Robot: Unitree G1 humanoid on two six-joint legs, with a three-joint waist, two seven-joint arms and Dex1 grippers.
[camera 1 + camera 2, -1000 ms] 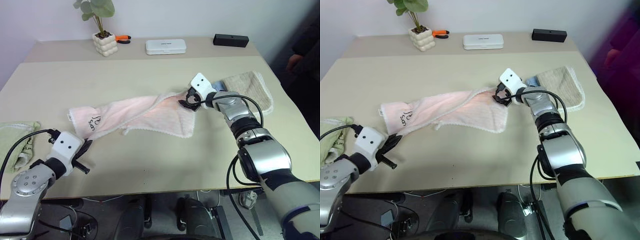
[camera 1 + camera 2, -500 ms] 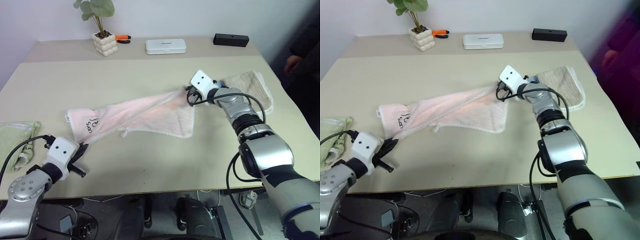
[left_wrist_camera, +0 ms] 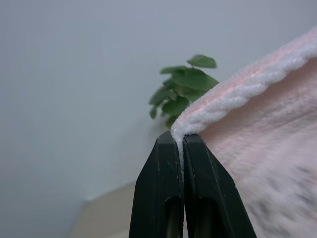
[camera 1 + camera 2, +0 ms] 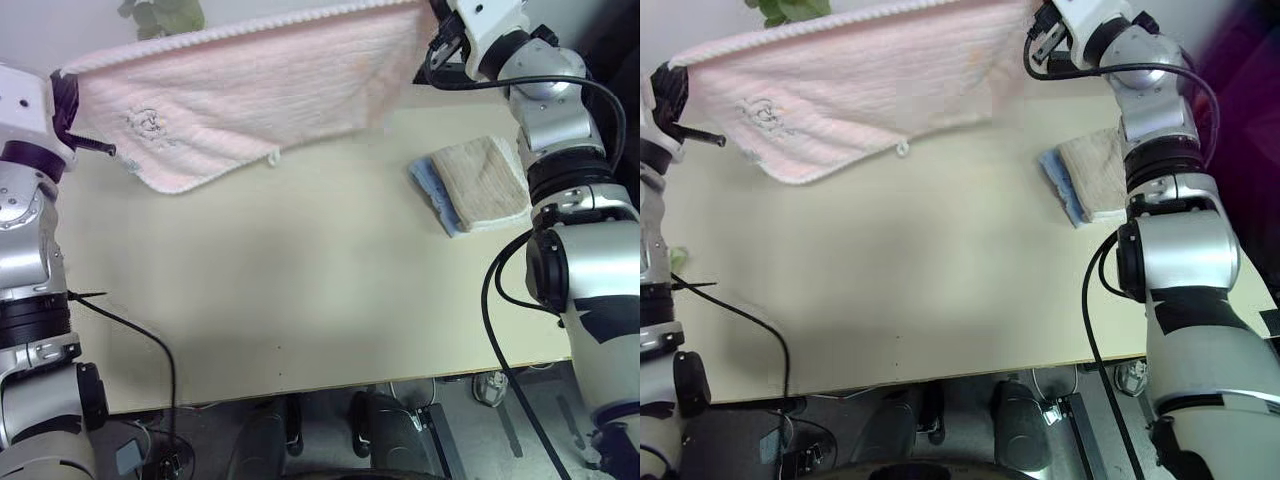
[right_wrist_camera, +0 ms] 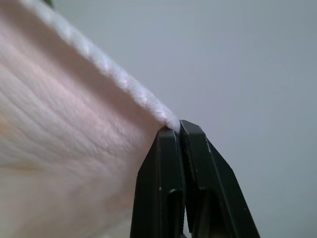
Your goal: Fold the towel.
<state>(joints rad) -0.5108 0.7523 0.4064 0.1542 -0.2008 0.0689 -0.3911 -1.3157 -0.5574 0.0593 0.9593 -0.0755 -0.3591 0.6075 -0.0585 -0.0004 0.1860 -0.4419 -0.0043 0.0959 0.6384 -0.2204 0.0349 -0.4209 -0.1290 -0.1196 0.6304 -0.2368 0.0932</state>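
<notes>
We're seeing the towel (image 4: 240, 95) blurring along its lower right edge, so the hem there isn't readable. Its embroidered script is smeared too, can't make out letters. The plant (image 4: 160, 15) behind is mostly hiding behind the towel's top edge w/ only a few leaves poking above, pot not visible. A blue item (image 4: 430, 192) under the beige towel (image 4: 485, 183) is showing just a thin strip, so we can't tell what it is.
</notes>
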